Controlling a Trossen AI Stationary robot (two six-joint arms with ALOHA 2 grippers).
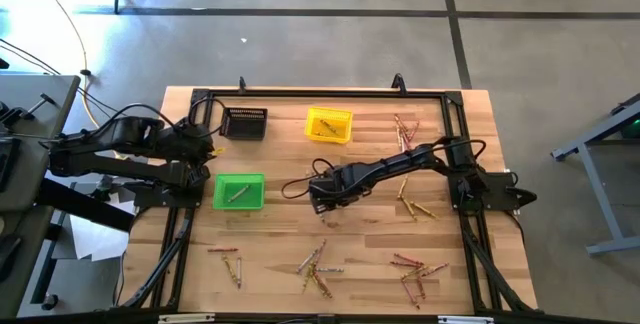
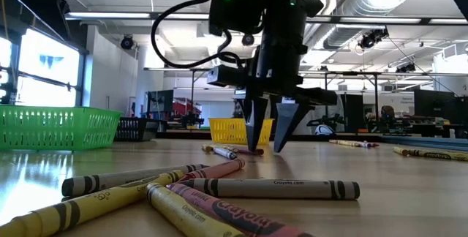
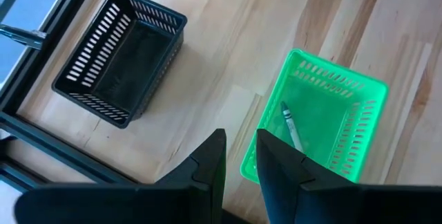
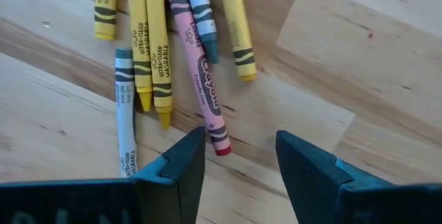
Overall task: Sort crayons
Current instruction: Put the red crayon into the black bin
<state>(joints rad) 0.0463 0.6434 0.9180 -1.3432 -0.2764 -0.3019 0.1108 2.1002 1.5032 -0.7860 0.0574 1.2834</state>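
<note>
A: Wooden tabletop, three bins, crayons scattered in clusters. Right gripper low over one cluster, jaws wide, empty.

B: Left gripper above green bin, jaws narrowly apart, empty. Light, stiff, rollable, probably; best pinched mid-shaft across the wrapper.

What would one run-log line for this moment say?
right gripper: open, empty, above crayons | left gripper: empty, over green bin edge | green bin: one crayon

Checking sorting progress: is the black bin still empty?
Yes, the left wrist view shows the black bin holding nothing, while the green bin holds one crayon.
</note>
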